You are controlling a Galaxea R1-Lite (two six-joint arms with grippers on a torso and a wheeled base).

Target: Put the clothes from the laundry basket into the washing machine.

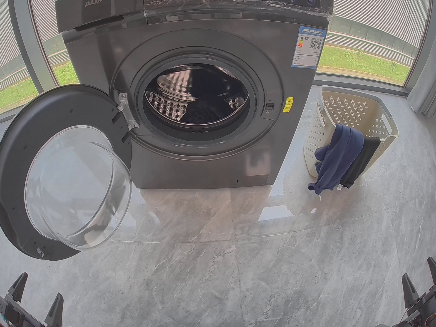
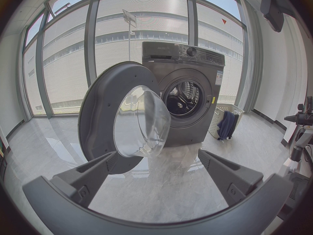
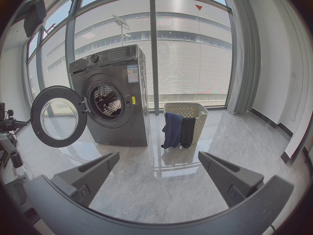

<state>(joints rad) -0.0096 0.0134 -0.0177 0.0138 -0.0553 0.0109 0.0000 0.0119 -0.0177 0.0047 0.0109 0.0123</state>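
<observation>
A dark grey washing machine (image 1: 195,96) stands ahead with its round door (image 1: 63,173) swung open to the left and its drum (image 1: 196,95) exposed. To its right sits a cream laundry basket (image 1: 352,114). A blue garment (image 1: 337,159) and a black garment (image 1: 363,160) hang over the basket's front rim. My left gripper (image 1: 36,298) is open low at the near left, far from the machine. My right gripper (image 1: 420,280) is open low at the near right, well short of the basket (image 3: 187,115). Nothing sits between either pair of fingers.
Polished grey marble floor (image 1: 227,260) stretches between me and the machine. Tall windows (image 1: 368,28) run behind the machine and basket. The open door (image 2: 120,115) juts out over the floor on the left side.
</observation>
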